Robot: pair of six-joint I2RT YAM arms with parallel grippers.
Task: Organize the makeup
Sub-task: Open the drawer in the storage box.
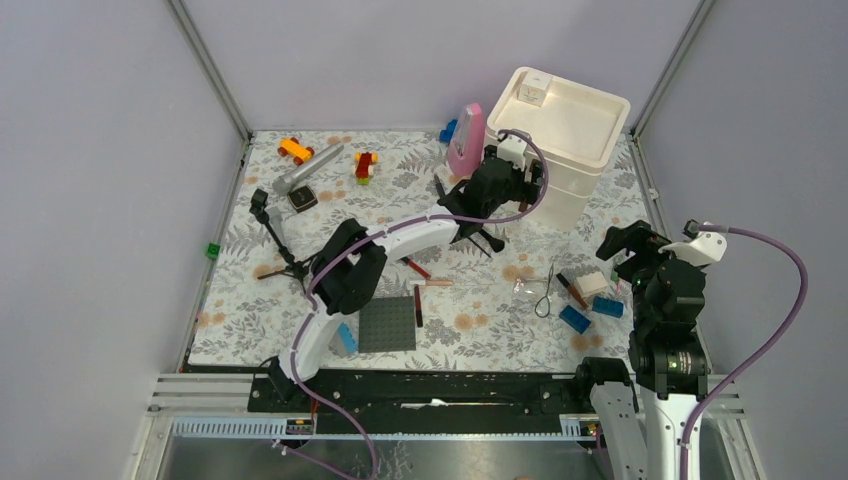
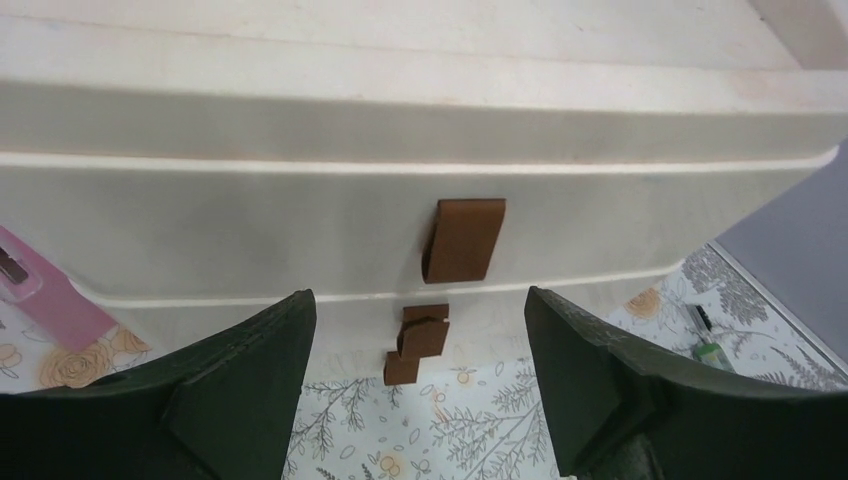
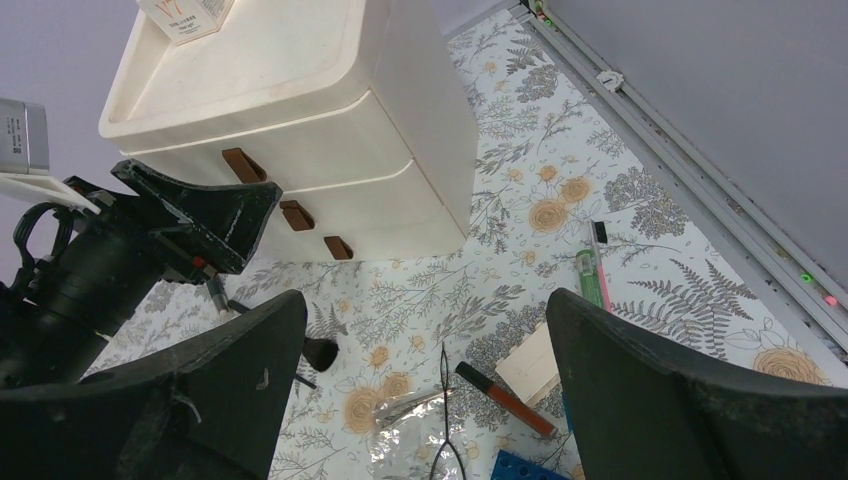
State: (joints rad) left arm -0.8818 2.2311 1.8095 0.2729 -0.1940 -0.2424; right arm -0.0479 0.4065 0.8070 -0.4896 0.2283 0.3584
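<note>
- Floral-printed table cover [image 1: 480, 330]: one. This is the work surface on which the makeup lies scattered, none of it yet put away by the look of it.
- Cream plastic drawer chest [image 3: 330, 140]: one, set at the far right corner. Three drawers are counted, all shut, each fitted with one brown tab handle [image 2: 463, 238], three in all. It is judged to be the intended store.
- Left gripper [image 2: 418, 300]: jaws are held wide apart and empty. It is squared to the drawer fronts with the handles centred between the jaws, probably so that a drawer can be pulled.
- Right gripper [image 3: 425, 300]: jaws are likewise spread, with nothing held. It is hung above the right-hand cluster and judged ready for a pick.
- Beige sponge block [image 3: 530, 365]: one, laid flat on the cover beneath the Right gripper.
- Red-and-black sticks [image 1: 572, 290]: three are counted in the top view, one just beside the sponge block and two near the middle of the table.
- Pale pink stick [image 1: 437, 283]: one, beside the middle pair.
- Green stick [image 3: 592, 270]: one, near the table's right edge.
</note>
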